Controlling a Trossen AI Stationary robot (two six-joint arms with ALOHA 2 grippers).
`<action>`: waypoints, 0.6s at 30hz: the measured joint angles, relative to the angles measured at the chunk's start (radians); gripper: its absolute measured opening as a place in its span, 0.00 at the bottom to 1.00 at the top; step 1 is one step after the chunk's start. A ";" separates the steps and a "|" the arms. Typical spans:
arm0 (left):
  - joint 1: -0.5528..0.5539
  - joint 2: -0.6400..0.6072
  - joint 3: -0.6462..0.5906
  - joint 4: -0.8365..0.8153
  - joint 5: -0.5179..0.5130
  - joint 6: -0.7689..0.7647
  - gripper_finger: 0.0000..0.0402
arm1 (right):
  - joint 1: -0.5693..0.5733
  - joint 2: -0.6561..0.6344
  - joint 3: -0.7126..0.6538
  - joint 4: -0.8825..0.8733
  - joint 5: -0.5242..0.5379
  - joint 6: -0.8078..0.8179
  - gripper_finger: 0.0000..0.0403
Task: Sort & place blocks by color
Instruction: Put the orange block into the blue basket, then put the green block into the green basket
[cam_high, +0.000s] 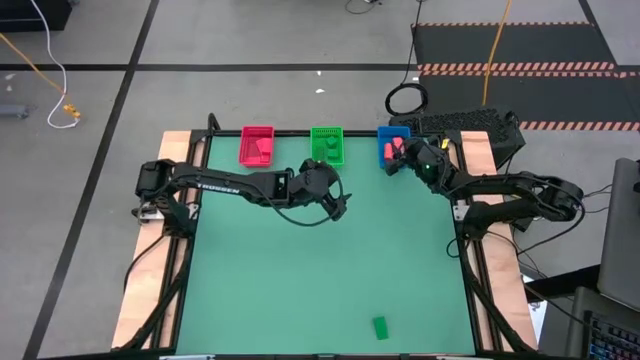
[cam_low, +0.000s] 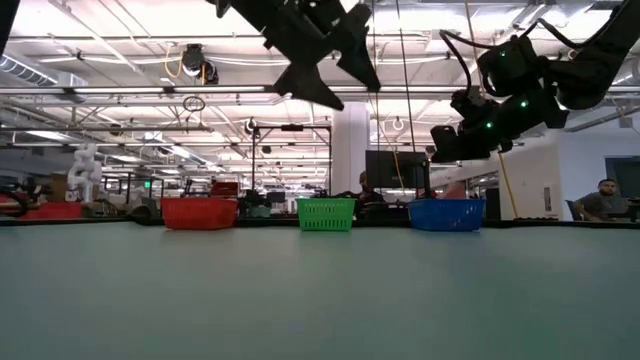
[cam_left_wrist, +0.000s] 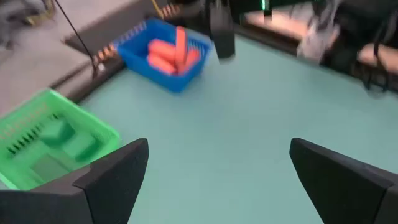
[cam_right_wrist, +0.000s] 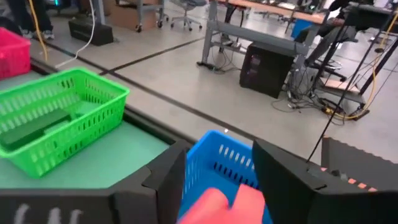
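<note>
Hovering the right gripper (cam_high: 398, 157) directly over the blue bin (cam_high: 392, 130) at the back of the table, with a red block (cam_right_wrist: 214, 202) sitting right in its gap. Opening the gripper now, so that block is already being let go.

Holding the left gripper (cam_high: 338, 207) above the bare green mat (cam_high: 320, 280), just in front of the green bin (cam_high: 327, 130), spread wide and carrying nothing.

Judging the sorting as nearly finished. Showing green blocks (cam_left_wrist: 59, 134) lying inside the green bin, several red blocks (cam_left_wrist: 168, 56) piled in the blue bin, and what look like red pieces in the red bin (cam_high: 258, 129), though too small to be sure. Noting that reds are going into blue as well as red, so the colour match is looking loose there.

Leaving, as far as can be seen, one stray green block (cam_high: 380, 326) lying alone on the mat near the front edge, well apart from all three bins and from both arms. Expecting that piece to be the remaining work: reaching forward, picking it up and carrying it back to the green bin.
</note>
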 joint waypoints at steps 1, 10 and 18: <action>0.001 0.003 -0.001 -0.012 0.011 -0.001 0.98 | 0.000 0.000 0.000 -0.009 0.000 0.003 0.48; -0.001 0.001 -0.001 0.010 0.011 -0.036 0.98 | 0.009 0.000 0.000 -0.040 -0.104 0.092 0.66; -0.003 0.001 -0.001 0.004 0.042 -0.004 0.98 | 0.066 0.000 0.000 -0.066 -0.728 0.242 0.66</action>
